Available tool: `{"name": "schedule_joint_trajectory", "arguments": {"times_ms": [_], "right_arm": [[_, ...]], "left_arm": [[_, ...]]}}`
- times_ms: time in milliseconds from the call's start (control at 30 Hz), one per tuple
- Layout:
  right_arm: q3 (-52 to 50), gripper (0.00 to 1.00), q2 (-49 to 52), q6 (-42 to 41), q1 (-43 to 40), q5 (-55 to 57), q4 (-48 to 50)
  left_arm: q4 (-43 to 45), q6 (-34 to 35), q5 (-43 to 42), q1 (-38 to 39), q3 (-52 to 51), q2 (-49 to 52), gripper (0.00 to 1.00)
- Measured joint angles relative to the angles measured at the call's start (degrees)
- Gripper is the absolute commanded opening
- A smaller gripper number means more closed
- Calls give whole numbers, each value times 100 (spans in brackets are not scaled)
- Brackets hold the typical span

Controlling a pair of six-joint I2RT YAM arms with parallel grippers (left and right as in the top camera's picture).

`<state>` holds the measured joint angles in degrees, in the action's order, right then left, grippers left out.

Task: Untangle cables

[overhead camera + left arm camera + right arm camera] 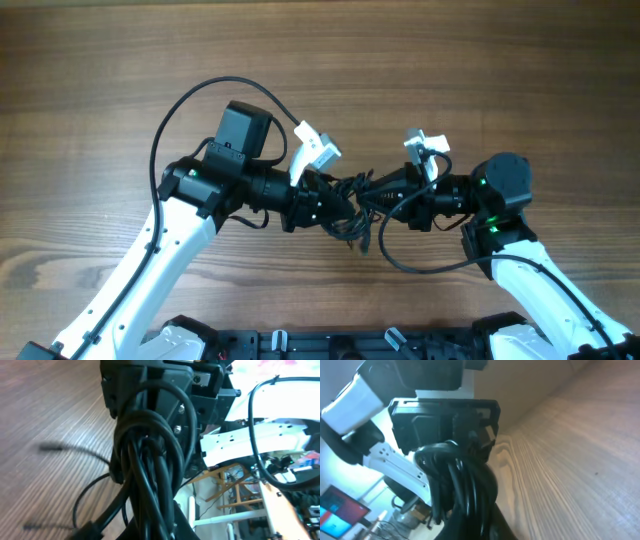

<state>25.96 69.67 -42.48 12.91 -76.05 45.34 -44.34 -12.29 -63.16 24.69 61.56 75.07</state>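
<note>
The cables (352,205) are a knotted black bundle hanging between my two grippers over the middle of the table. A few thin loops droop from it (362,238). My left gripper (325,200) is shut on the bundle's left end and my right gripper (388,190) on its right end. In the left wrist view the cables (150,475) run up from my jaws to the right gripper (165,390), and a loose loop (87,497) hangs toward the table. In the right wrist view the cables (465,490) stretch up to the left gripper (445,420).
Thick black arm wires (415,265) arc over the left arm (200,95) and loop under the right arm. White camera mounts (315,148) (428,147) stick out by each wrist. Wooden table (520,70) lies all around.
</note>
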Motion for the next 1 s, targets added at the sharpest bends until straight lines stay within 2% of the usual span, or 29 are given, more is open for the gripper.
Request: {"name": "schedule_joint_trajectory", "arguments": {"times_ms": [33, 67, 100, 200, 267, 300, 333, 367, 433, 567, 633, 700, 767, 867, 933, 1000], "right_arm": [[0, 4, 0, -72, 0, 15, -31], [0, 4, 4, -127, -13, 83, -101], [0, 4, 9, -175, -22, 149, -175], [0, 4, 17, -599, -20, 745, -632], [-2, 4, 33, -1078, -22, 1370, -922], [0, 4, 37, -1499, -22, 1832, -1038], [0, 4, 39, -1703, -22, 2059, -1099], [0, 4, 42, -1930, -22, 2273, -1126], [0, 4, 42, -2566, -22, 2793, -1147], [0, 4, 42, -3309, -22, 3213, -1150], [0, 4, 42, -3458, -22, 3263, -1156], [0, 4, 42, -3558, -22, 3265, -1207], [0, 4, 42, -3600, -22, 3263, -1231], [0, 4, 42, -3620, -22, 3239, -1235], [-22, 4, 52, -3620, -22, 3193, -1285], [-28, 5, 55, -3617, -15, 3150, -1360]], "left_arm": [[83, 44, 48, 2, -2, 0, 40], [229, 208, 103, 0, -2, 0, 58], [389, 306, 162, 0, -4, 0, 100], [1150, 1165, 505, -74, -17, 0, 100], [1467, 2164, 1108, -125, -11, 0, 100], [1484, 2833, 1303, -140, -11, 0, 100], [1473, 3316, 1928, -142, -11, 0, 100], [1456, 3628, 2162, -144, -11, 0, 100], [1366, 4839, 2815, -144, -11, 0, 100], [1355, 5995, 3359, -59, -11, 0, 100], [1381, 6205, 3460, 68, -11, 4, 93], [1550, 6345, 3506, 282, -11, 39, 79], [1784, 6454, 3530, 476, -11, 157, 70], [1869, 6887, 3705, 737, -11, 455, 39], [1915, 7331, 3939, 837, 2, 649, 8], [1937, 7757, 4033, 859, 4, 752, 4]]}}
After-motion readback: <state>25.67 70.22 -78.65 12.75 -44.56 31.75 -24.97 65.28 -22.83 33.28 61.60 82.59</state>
